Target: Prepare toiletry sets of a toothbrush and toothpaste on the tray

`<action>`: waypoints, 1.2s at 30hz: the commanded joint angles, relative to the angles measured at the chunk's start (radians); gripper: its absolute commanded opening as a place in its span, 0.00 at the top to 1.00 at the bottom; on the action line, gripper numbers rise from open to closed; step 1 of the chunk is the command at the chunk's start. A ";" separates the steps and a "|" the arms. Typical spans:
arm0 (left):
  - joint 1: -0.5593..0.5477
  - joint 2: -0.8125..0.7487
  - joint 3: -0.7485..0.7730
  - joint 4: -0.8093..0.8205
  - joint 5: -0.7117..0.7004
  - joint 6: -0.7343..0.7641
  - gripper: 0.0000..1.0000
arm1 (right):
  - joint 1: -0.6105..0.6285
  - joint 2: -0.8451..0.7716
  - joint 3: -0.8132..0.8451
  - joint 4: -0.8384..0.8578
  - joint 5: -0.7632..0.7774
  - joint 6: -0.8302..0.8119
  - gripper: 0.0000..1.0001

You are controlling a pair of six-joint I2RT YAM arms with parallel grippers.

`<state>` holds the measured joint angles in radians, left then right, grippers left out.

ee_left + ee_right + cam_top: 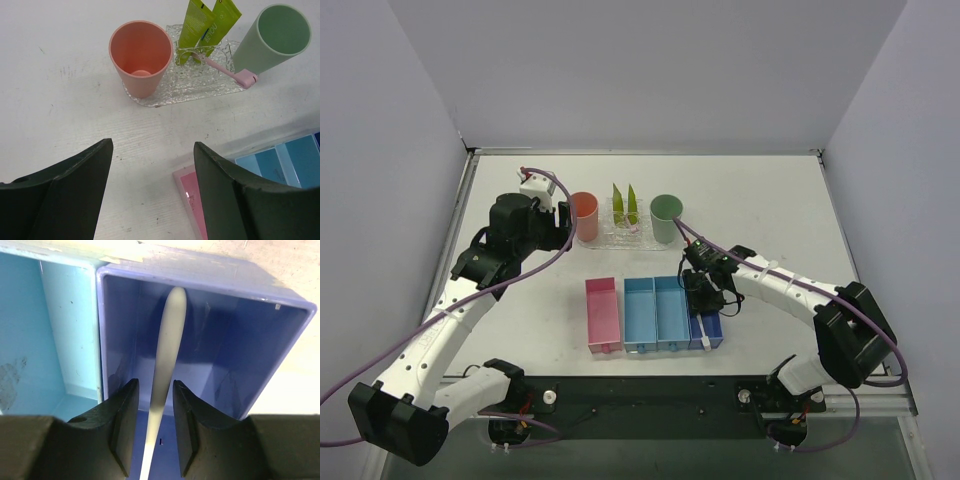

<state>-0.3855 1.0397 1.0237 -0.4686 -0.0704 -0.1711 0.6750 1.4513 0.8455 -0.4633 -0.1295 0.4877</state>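
Right gripper hangs over the dark blue bin, black fingers rising from the bottom edge on either side of the toothbrush. The pale handle runs from bottom centre up to a rounded tip near the top wall. Thin slivers of blue show on each side; contact unclear. The light blue bin fills the left, and pale table shows upper right.
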 commanded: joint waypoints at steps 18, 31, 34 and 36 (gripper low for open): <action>-0.003 -0.030 0.038 0.008 -0.016 0.016 0.24 | 0.018 -0.011 0.030 -0.044 0.042 0.008 0.96; -0.003 -0.032 0.038 0.007 -0.017 0.016 0.24 | 0.012 -0.137 0.102 -0.201 0.053 -0.008 1.00; -0.003 -0.030 0.039 0.008 -0.019 0.016 0.24 | 0.012 -0.175 0.116 -0.268 0.044 -0.015 1.00; -0.003 -0.030 0.041 0.010 -0.017 0.019 0.24 | 0.012 -0.206 0.144 -0.334 0.033 -0.023 1.00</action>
<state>-0.3855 1.0267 1.0237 -0.4690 -0.0780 -0.1707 0.6880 1.3113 0.9276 -0.6331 -0.0937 0.4858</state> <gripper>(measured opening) 0.759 0.118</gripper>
